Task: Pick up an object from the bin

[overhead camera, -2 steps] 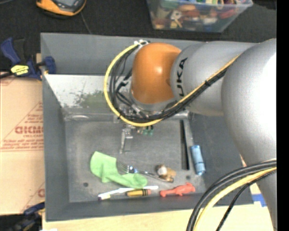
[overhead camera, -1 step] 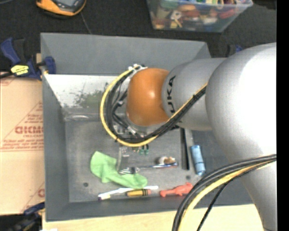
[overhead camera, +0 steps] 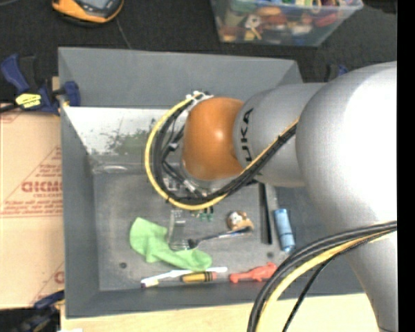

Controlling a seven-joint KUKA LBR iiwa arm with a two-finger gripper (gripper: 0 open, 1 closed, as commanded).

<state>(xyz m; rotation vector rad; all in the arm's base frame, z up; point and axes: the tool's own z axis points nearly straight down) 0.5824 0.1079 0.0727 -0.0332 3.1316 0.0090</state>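
My gripper (overhead camera: 178, 232) hangs below the orange wrist cover, low in the front middle of the bin. It stands at the right edge of a crumpled light green cloth (overhead camera: 152, 242), over or touching it. Just right of it lies a thin metal-handled tool (overhead camera: 220, 236), pointing toward the gripper. A white stick and a yellow crayon lie along the front wall below the cloth. A small brown and white figure (overhead camera: 239, 220) sits a little to the right.
A red-orange piece (overhead camera: 252, 274) lies at the front right. A blue cylinder (overhead camera: 283, 229) and a black stick (overhead camera: 265, 214) lie along the right side. The arm and its cables cover the bin's middle and right.
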